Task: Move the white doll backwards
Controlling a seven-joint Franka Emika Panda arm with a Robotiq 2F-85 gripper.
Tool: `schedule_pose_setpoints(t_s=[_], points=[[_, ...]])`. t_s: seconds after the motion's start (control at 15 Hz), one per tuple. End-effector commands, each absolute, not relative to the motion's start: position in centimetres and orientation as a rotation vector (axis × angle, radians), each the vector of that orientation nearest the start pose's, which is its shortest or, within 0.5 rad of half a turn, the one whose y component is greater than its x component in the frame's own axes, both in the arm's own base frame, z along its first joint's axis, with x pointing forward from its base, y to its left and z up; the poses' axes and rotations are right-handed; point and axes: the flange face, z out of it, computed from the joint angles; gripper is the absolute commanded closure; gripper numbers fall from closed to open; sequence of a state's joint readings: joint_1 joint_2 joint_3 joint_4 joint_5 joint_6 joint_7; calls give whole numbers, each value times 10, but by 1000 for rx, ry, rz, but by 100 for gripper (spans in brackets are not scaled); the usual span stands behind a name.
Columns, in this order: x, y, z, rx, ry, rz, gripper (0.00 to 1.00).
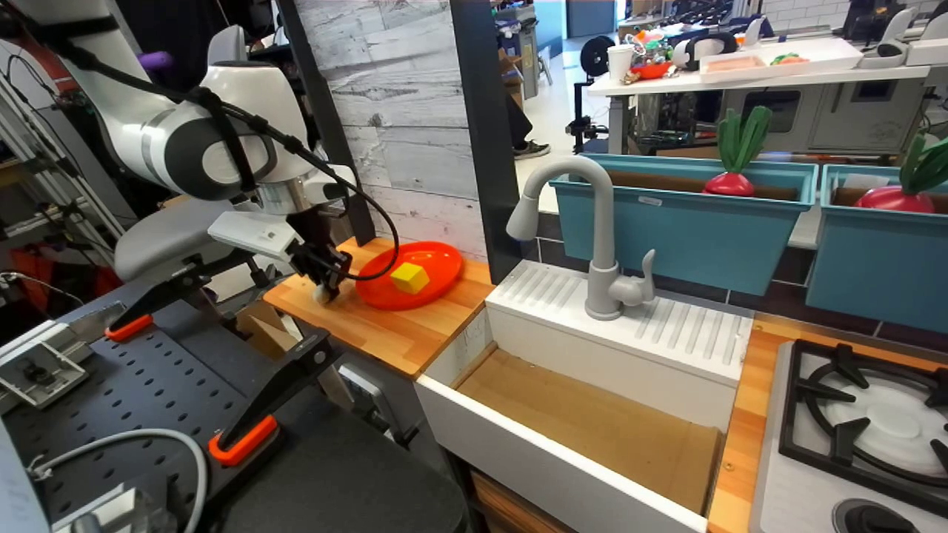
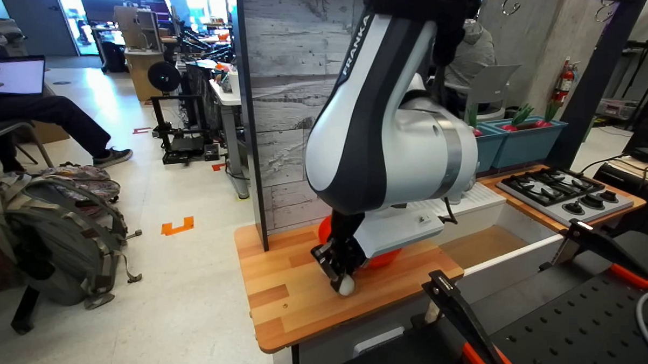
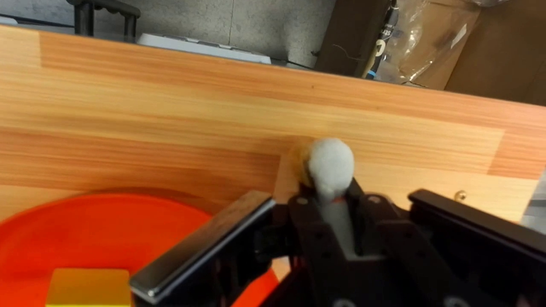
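Within the claw (image 3: 332, 194), gripped from both sides, the doll (image 3: 332, 168) points lengthwise, round end past the tips.

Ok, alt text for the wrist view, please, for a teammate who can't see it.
The gripper pinches the white doll, rounded end showing, over a wooden countertop; whether doll and countertop touch is unclear. At lower left, a yellow block sits on a red-orange plate, both cut off by the frame.
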State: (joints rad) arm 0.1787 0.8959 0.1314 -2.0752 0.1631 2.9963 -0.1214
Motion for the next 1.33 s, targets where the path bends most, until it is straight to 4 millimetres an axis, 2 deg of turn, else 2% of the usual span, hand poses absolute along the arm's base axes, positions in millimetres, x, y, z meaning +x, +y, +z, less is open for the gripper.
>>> schedule_pose_setpoints(t_s=[0.0,0.33,0.53,0.93,1.27], points=[[514,179,30,-2958,-338,-148,96],[541,198,57,-2913,-278,-290,96],[558,193,59,-2914,-216,-316,96],[589,176,46,-2910,-94,-339,96],[594,175,16,-2927,-62,-305,96]])
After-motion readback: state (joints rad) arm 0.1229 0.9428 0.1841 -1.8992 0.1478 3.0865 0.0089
